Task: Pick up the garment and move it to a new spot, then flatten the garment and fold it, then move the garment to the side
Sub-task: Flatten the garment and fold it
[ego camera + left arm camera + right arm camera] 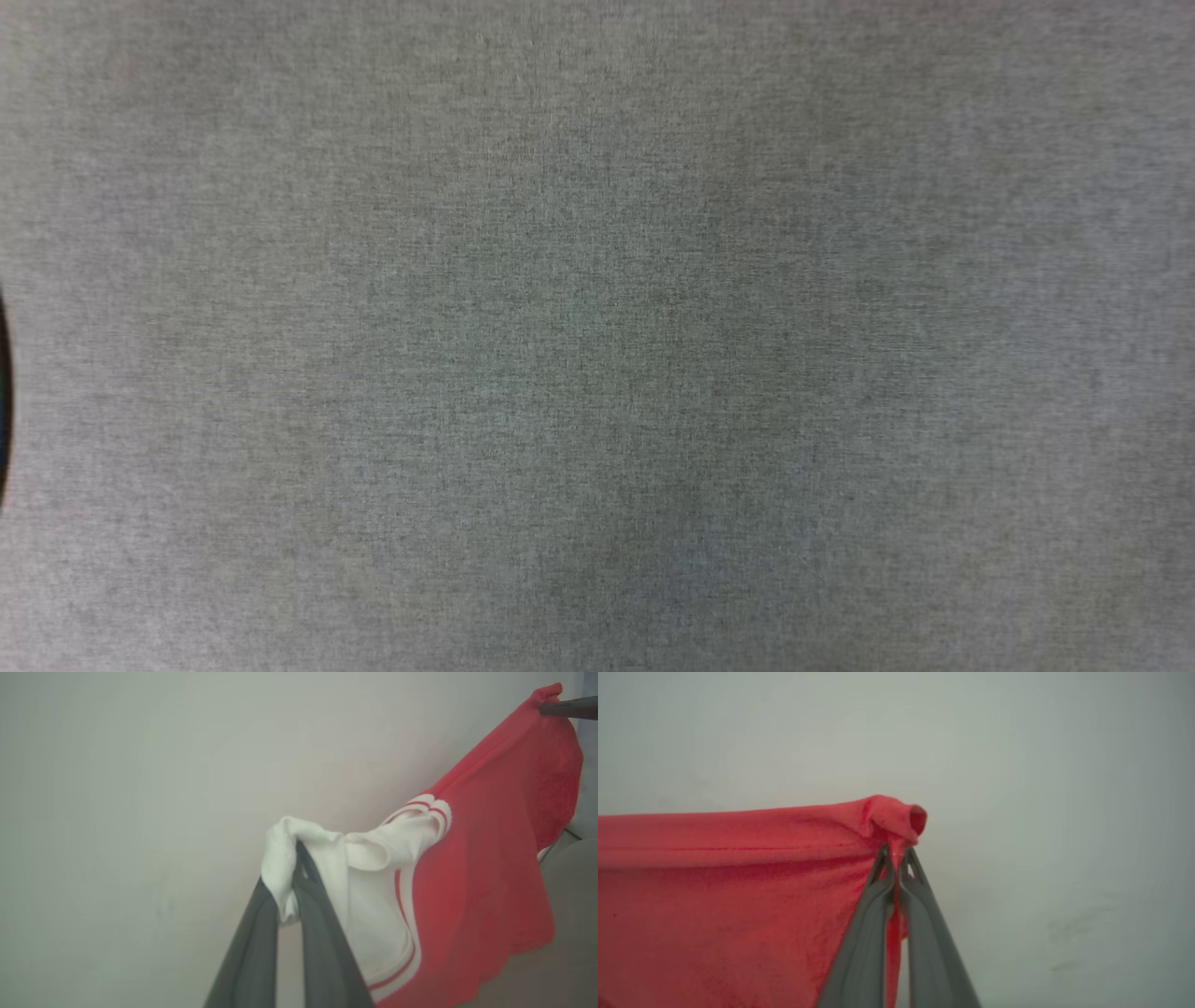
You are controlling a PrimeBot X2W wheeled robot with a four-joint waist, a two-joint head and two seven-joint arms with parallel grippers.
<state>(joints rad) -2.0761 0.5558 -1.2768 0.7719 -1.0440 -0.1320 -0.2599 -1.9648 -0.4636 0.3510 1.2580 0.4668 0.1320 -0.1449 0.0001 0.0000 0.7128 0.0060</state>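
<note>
As the left gripper (294,858) clamped a sleeve (373,868) and the right gripper (896,856) a corner (892,814), the red, white-sleeved T-shirt (490,868) hung spread, likely for flattening.

The jersey T-shirt (490,872) was bright red over its body, a little pinkish where the light fell. Its short sleeve (373,905) was white. The sleeve trim (434,809) carried thin red stripes on white, and a similar red-and-white band ran along the seam below.

The left gripper (287,872) had dark grey fingers, plain and matt. The right gripper (896,851) had fingers of a somewhat lighter grey.

The worktop (597,336) was a mottled grey with a fine woven pattern. The background (1041,765) in both wrist views was pale grey-white, without any pattern.
</note>
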